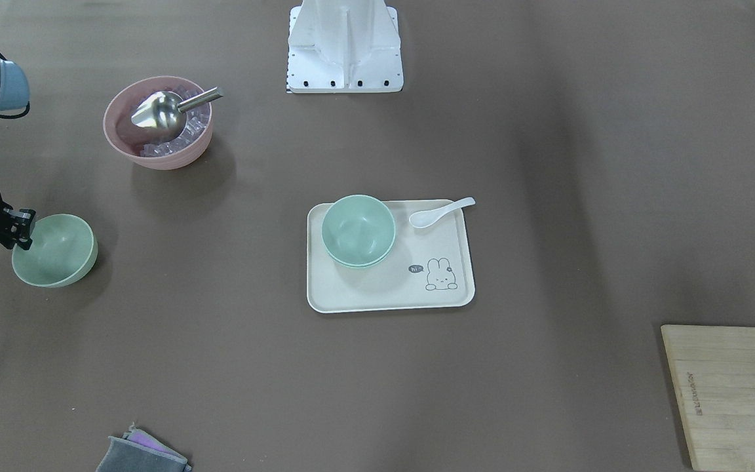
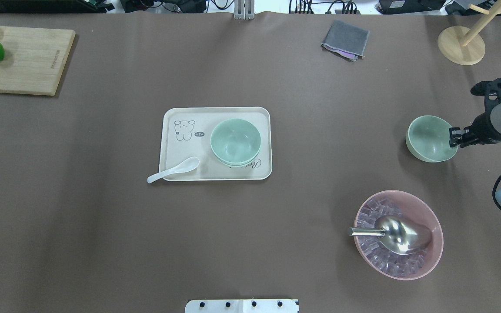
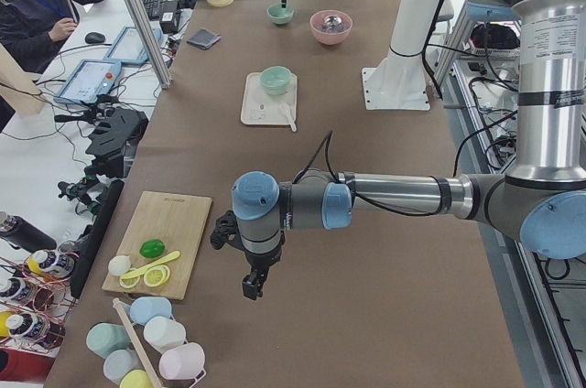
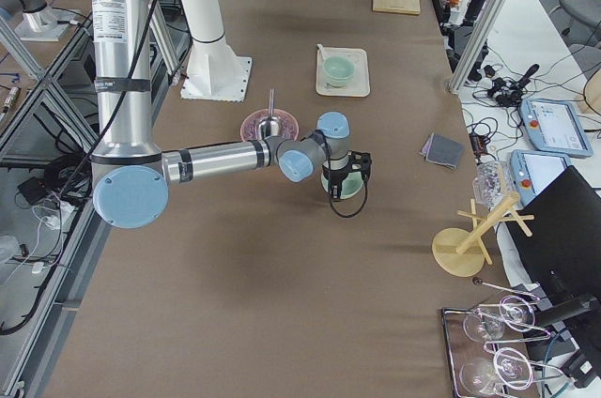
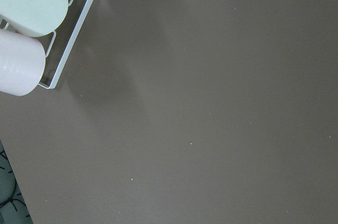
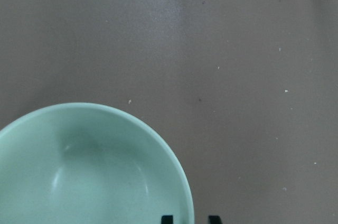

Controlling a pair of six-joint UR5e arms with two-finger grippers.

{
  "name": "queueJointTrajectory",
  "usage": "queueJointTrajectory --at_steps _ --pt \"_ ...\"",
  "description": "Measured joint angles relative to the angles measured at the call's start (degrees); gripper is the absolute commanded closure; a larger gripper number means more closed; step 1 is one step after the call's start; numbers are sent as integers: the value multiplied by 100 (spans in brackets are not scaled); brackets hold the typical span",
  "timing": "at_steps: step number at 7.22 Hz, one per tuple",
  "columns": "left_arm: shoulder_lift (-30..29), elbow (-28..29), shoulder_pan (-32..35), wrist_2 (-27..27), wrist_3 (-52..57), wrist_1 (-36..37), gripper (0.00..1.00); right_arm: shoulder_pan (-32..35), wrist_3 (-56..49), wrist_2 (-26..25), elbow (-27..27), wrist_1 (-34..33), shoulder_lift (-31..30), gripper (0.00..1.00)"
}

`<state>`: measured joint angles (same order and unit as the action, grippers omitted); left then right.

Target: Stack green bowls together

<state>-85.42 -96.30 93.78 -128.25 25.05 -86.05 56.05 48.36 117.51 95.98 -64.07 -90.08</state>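
In the right wrist view the lone green bowl (image 6: 90, 171) ran off the left and bottom edges, and only two dark fingertips (image 6: 167, 219) of the right hand (image 6: 190, 218) showed, so its grip on the rim could not be judged. On the tray (image 2: 215, 174), the upper green bowl (image 2: 235, 141) hid the lower green bowl (image 2: 235, 164) but for a rim sliver. The left hand (image 3: 250, 285) was wide open.

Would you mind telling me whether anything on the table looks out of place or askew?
Only the white spoon: its scoop end rests on the tray, but its handle sticks out past the tray's edge.
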Motion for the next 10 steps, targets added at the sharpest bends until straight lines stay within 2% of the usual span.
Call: queueJointTrajectory --at_steps 2,3,7,10 --pt "13 -3 1 -6 0 -7 2 -1 6 0 0 0 0 96" --pt "16 -3 3 -6 0 -8 2 -3 7 0 1 0 -1 100" --pt "17 5 3 -7 1 -8 2 -6 6 74 197 -106 242 100" --pt "15 25 -9 -3 -20 -8 2 -62 356 229 629 -1280 1314 100"
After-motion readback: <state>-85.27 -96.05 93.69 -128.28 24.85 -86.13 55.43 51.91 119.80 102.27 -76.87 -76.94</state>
